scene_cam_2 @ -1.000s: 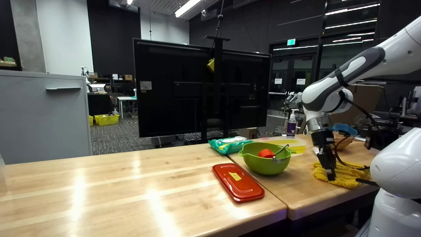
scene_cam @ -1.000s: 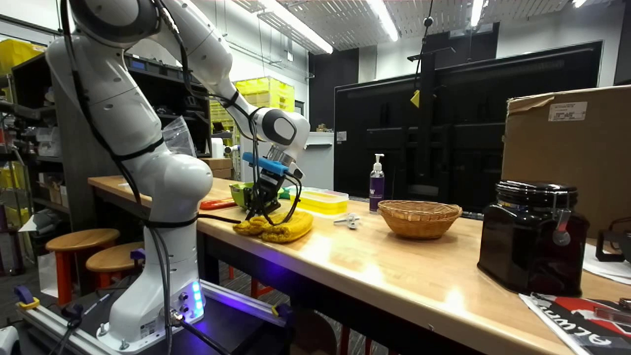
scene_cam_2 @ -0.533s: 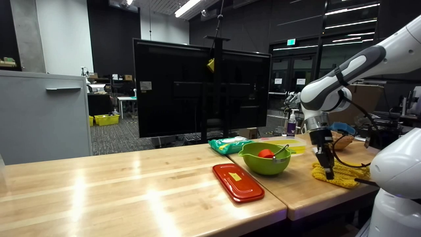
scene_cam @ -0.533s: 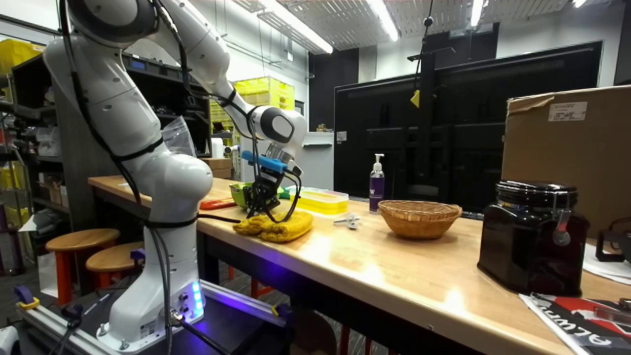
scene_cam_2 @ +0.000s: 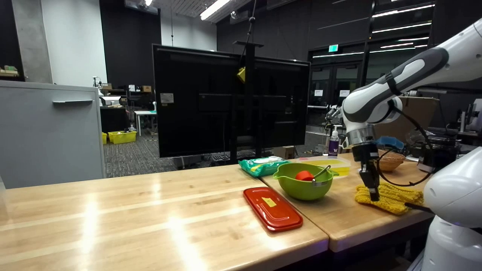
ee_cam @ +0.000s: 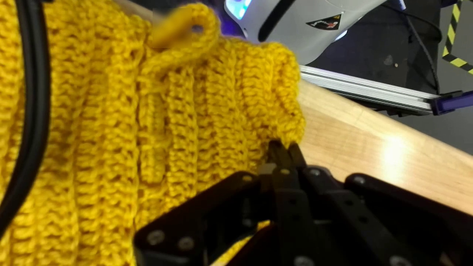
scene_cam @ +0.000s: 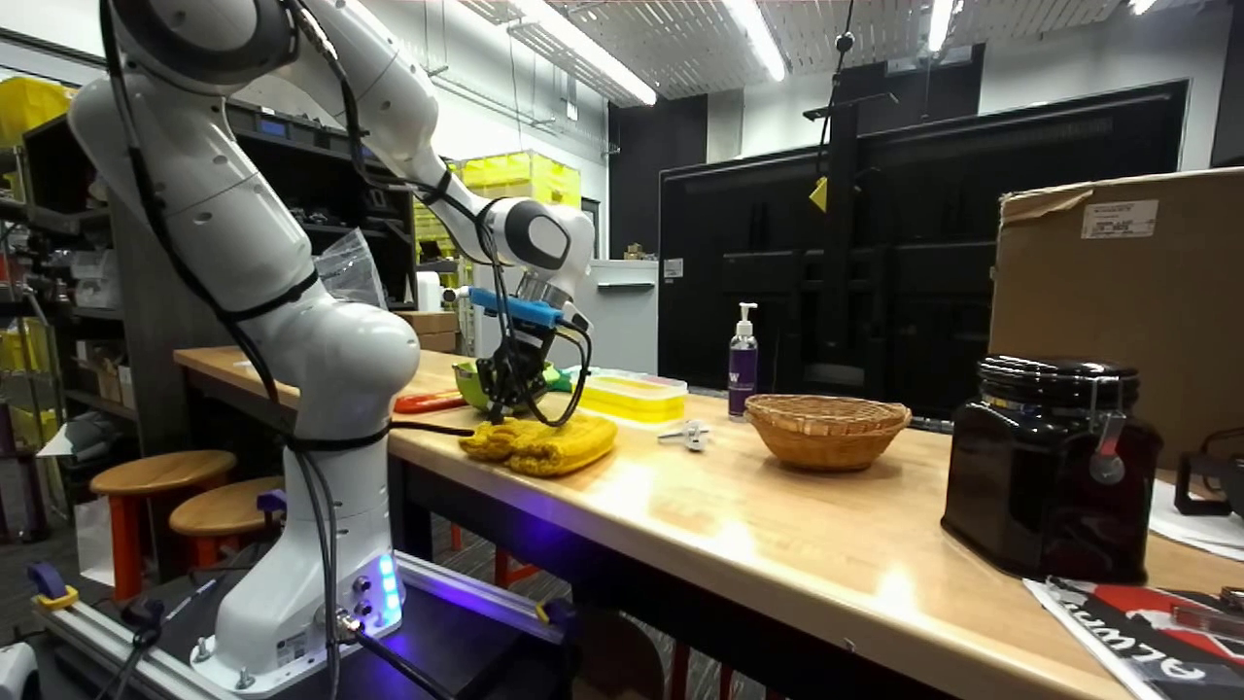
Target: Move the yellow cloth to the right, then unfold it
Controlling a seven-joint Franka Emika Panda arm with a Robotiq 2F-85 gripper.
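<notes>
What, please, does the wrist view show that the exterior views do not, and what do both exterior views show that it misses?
Only the wrist view shows the black-and-yellow floor tape and the triangular sticker on the robot's base.
Only the exterior views show the wicker basket, pump bottle and green bowl.
All share the yellow cloth, the wooden tabletop and the gripper at the cloth's edge.

1 green bowl [scene_cam_2: 301, 191] stands near 1 red lid [scene_cam_2: 276, 215], 1 bottle [scene_cam: 742, 371] near 1 wicker basket [scene_cam: 826, 447].
</notes>
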